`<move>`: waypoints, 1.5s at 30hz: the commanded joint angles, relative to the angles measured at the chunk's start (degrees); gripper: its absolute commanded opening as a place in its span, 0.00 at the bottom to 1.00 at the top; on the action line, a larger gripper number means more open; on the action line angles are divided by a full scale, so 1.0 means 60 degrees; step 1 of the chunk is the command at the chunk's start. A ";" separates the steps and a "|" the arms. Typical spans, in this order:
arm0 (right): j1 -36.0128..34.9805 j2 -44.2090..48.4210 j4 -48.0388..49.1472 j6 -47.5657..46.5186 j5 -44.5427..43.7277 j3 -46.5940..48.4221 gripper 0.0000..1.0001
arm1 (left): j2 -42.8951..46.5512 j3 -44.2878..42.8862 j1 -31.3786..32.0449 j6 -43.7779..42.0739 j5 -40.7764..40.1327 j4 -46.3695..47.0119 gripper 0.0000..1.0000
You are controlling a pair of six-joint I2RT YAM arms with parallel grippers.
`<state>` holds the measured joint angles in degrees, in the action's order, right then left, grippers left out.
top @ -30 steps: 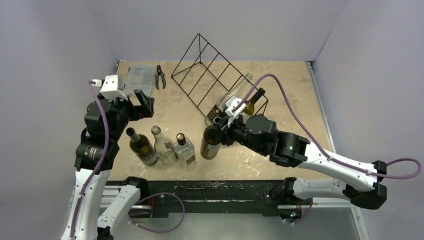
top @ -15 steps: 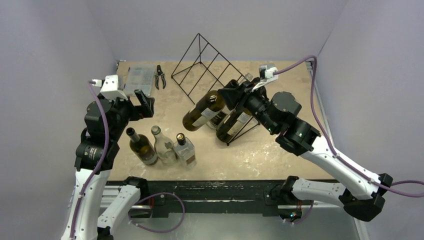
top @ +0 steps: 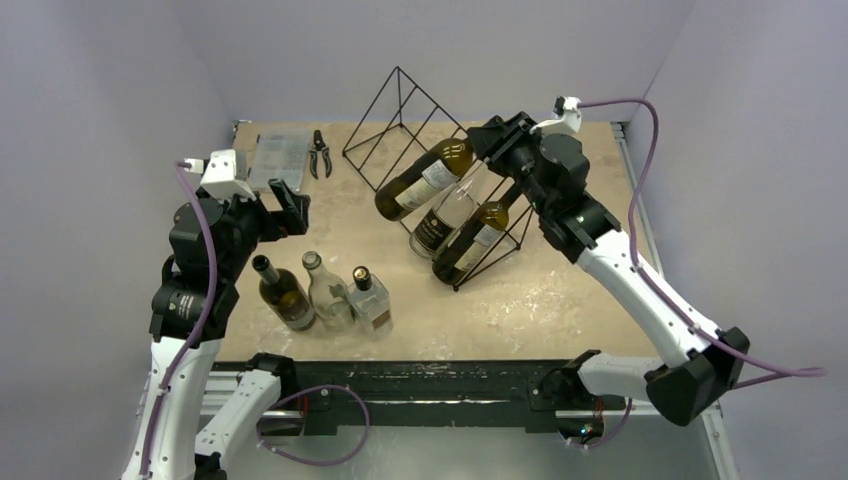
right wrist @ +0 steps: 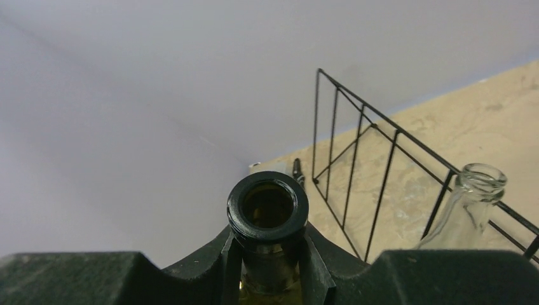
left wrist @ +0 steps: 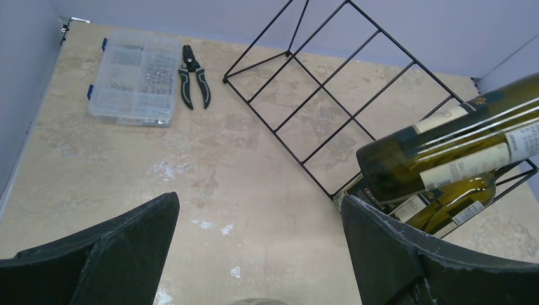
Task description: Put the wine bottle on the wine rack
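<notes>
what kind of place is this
Probably a robot lab test bench, not a cellar: plain walls boxing in a worn table, a parts box and pliers near the wine rack.

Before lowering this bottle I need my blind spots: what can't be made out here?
Whether the dark green glass wine bottle touches the black wire wine rack: top view, its body covers the wires beneath.
Bottle body, right wrist view: hidden below the right hand; only the mouth and neck show.
Bottle neck, left wrist view: cut off by the right edge.
Its label text: too small to read, top and left wrist views.
</notes>
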<state>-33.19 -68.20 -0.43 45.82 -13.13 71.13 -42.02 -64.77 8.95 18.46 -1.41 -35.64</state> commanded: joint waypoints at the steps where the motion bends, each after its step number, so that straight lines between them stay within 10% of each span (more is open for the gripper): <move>1: 0.0750 -0.0682 0.0864 0.1618 0.0591 0.1231 0.00 | 0.0058 -0.0147 -0.0085 0.0080 0.0105 0.0196 1.00; 20: 0.1125 -0.4369 -0.1635 0.0441 0.0700 0.4094 0.00 | 0.0047 -0.0149 -0.0085 0.0089 0.0139 0.0188 1.00; 45: 0.0555 -0.5365 -0.1127 -0.0804 0.0078 0.3501 0.00 | 0.0011 -0.0147 -0.0085 0.0099 0.0191 0.0197 1.00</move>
<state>-29.28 -101.41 -14.59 40.82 -11.97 90.78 -42.19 -64.77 8.95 18.48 -0.75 -35.66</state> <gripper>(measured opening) 0.361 0.998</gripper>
